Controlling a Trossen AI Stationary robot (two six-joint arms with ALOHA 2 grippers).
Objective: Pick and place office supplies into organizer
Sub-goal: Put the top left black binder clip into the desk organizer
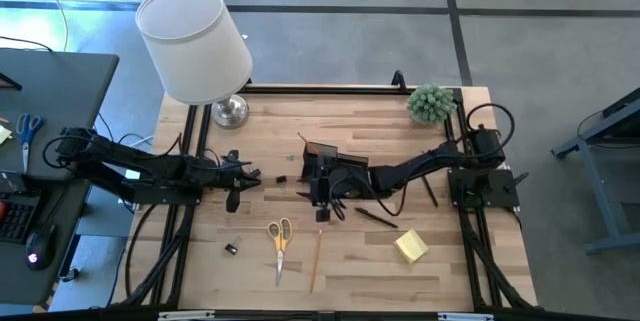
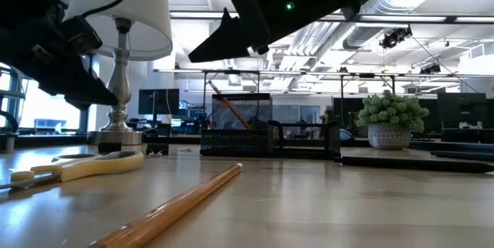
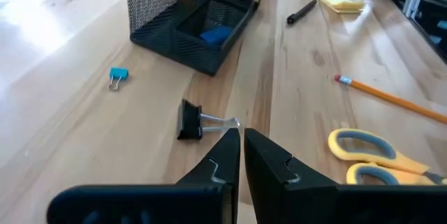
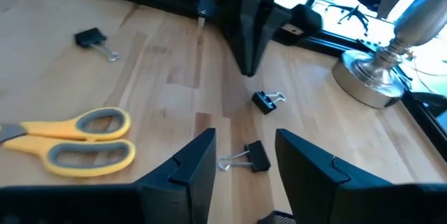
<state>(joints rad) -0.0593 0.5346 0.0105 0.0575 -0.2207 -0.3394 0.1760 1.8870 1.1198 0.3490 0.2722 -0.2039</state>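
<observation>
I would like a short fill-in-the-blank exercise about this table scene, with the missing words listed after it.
1. The handles of the scissors lying on the table are ____ in colour.
2. The left end effector hovers with its fingers ____, right by a black binder clip.
3. The right end effector has its fingers ____, above another binder clip.
4. Inside the black mesh organizer lies a small ____ piece.

Missing words: yellow; shut; open; blue

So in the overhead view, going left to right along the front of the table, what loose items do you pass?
Small black binder clip → yellow-handled scissors → wooden pencil → yellow sticky-note pad.
</observation>
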